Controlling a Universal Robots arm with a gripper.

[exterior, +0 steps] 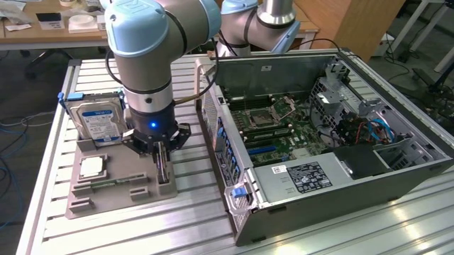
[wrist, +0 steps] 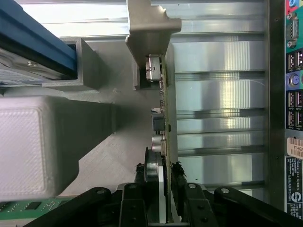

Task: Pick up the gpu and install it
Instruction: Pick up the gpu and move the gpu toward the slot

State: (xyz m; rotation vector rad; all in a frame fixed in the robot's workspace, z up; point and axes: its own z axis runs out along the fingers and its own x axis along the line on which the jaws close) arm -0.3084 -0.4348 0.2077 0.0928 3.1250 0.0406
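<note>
A slatted aluminium table carries everything. An open computer case lies on its side over the half of the table toward the exterior view's right, with its motherboard facing up. The robot arm comes down over the other half, above a grey holder tray that sits just beside the case's port-side wall.

At the tray's far corner, toward the exterior view's left, a silver hard drive with a blue-white label stands upright in its slot.

The gpu stands on its long edge in a slot along the tray's edge nearest the case. From above it shows as a thin, dark strip. In the wrist view the gpu is seen edge-on: a narrow board with small connectors and components sticking out of one face, and a silver metal bracket at the end away from the camera. Its lower edge sits in the tray.

The gripper points straight down and straddles the card's upper edge. In the wrist view the gripper has the card running between its two sides, close on both. I cannot tell whether it is clamped on the card or loose around it.

A square processor chip lies flat near the tray's edge away from the case, and a narrow green memory stick lies just beside it, toward the tray's near edge.
</note>
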